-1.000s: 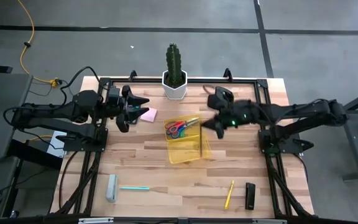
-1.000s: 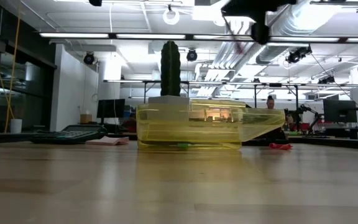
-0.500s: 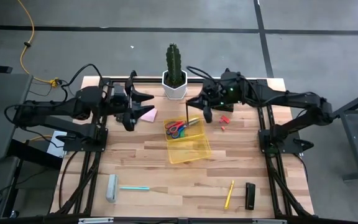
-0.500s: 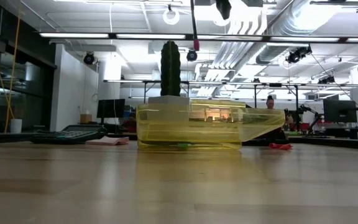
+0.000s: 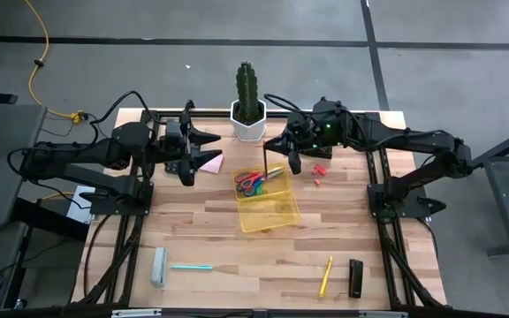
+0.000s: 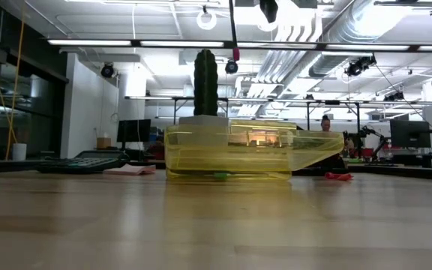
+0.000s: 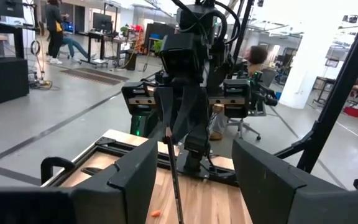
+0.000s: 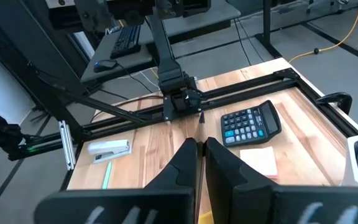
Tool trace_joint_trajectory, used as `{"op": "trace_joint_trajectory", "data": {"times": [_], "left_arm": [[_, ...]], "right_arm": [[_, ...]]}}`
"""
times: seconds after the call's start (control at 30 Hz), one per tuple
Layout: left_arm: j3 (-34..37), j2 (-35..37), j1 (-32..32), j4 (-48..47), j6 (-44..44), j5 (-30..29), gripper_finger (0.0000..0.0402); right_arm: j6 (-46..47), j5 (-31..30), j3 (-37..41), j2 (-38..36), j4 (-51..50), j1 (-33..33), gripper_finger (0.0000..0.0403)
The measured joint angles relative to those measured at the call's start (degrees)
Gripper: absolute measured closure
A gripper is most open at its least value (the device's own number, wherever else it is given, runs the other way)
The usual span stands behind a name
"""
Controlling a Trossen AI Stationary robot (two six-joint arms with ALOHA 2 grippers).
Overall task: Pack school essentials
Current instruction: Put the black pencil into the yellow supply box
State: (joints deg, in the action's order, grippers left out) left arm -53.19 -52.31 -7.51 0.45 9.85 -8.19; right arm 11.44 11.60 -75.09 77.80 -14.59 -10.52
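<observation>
From above: gripping a thin brown wooden pencil [image 5: 267, 163] upright in the shut right jaws, over the far end of the clear yellow plastic tray [image 5: 277, 214]. Already lying inside, red-handled and blue-handled scissors [image 5: 253, 182]. Holding the left jaws half open, empty, above the pink sticky-note pad [image 5: 211, 162].

At bench level: dangling red tip lowest [image 6: 233, 30], well above the tray [image 6: 201, 157].

Past the left wrist: hanging plumb [image 7: 173, 174]. Probably light, stiff and slim, and likely to swivel when pinched by one end.

Past the right wrist: pinched tight together.
</observation>
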Motion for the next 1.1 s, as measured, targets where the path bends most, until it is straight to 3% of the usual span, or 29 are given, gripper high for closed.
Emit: {"op": "trace_joint_trajectory", "data": {"times": [0.23, 0.53, 0.83, 1.1], "left_arm": [[0.0, 0.0, 0.0, -0.3, 0.0, 0.0, 0.0204], [0.0, 0.0, 0.0, -0.3, 0.0, -1.6, 0.0204], [0.1, 0.0, 0.0, -0.4, 0.0, -2.2, 0.0204], [0.2, 0.0, 0.0, -1.0, 0.0, -2.8, 0.0204]], "right_arm": [[-1.5, -2.9, -1.1, 1.9, -1.5, 0.0, 0.0403], [-13.2, -9.6, -16.7, 19.8, -23.3, 1.6, 0.0403], [-18.5, -9.4, -24.5, 34.9, -33.2, 1.6, 0.0403], [-19.2, -8.4, -25.2, 38.1, -35.4, 1.6, 0.0401]]}}
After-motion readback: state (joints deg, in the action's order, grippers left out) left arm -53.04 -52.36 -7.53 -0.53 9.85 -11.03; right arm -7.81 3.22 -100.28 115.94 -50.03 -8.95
